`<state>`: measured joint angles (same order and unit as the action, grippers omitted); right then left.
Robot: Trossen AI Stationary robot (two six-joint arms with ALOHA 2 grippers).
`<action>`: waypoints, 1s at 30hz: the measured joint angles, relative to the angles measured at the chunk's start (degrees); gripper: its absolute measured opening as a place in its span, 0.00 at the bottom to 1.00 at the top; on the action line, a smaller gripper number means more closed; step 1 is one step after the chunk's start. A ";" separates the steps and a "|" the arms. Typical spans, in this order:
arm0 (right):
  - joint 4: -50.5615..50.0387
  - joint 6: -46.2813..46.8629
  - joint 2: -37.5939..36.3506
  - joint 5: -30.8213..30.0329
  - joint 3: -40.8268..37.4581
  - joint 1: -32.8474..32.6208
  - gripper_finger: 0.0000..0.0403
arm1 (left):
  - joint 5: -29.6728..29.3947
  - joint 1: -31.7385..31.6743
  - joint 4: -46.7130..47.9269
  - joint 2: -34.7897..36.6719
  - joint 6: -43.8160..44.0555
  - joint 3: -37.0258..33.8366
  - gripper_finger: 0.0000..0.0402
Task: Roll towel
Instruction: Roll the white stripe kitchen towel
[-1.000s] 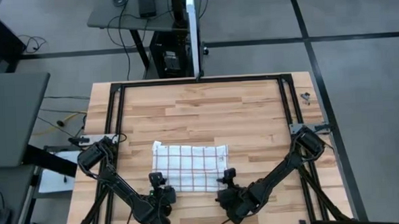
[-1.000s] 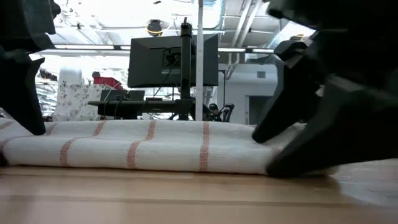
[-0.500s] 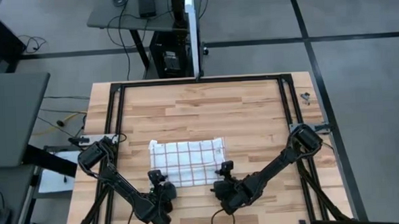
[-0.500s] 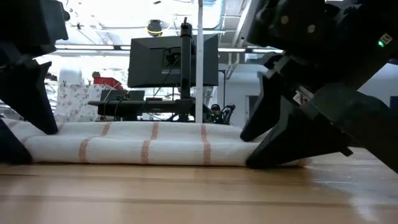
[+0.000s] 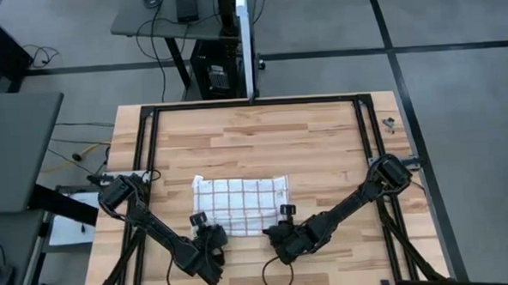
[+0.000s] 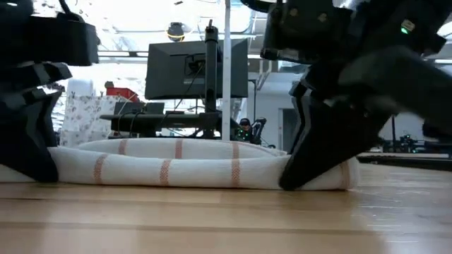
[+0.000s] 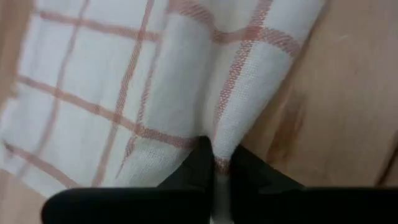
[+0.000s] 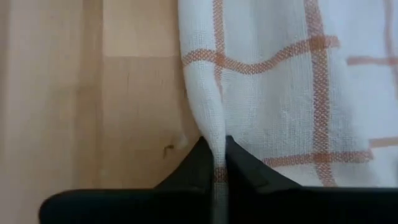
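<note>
floor (image 5: 455, 31): grey, dark seams | desk (image 5: 158, 18): grey, behind table | monitor (image 6: 196, 68): dark | ceiling: bright

A robotics lab or workshop, by the look of it. The wooden counter (image 5: 262, 133) carries a black metal frame (image 5: 252, 103) and stands on a grey tiled floor (image 5: 457, 73). Beyond it a monitor (image 6: 196, 68) sits on a cabled desk (image 5: 176, 21); cluttered benches, hazy in the low view, lie under bright ceiling lights (image 6: 134, 21).
</note>
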<state>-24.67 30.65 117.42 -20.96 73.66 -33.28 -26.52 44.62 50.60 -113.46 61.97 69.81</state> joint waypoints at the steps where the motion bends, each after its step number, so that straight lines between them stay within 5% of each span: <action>1: 0.10 0.52 -0.79 2.49 -0.01 0.00 0.02 | 1.76 0.03 -0.90 1.41 -0.07 -0.03 0.01; 10: 0.58 2.56 -6.82 18.83 -0.01 1.72 0.01 | 21.25 -1.49 -17.19 13.91 -0.45 -6.43 0.00; 20: 5.82 2.29 -7.38 38.29 0.06 7.59 0.00 | 29.89 -3.68 -46.53 24.23 8.01 -27.78 0.00; 30: 2.69 1.47 -7.38 42.85 -0.03 14.10 0.00 | 34.50 -11.06 -41.94 34.16 0.49 -31.94 0.00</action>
<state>-21.99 32.12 110.04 21.90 73.63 -19.18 7.98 33.56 8.66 -79.31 62.46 37.87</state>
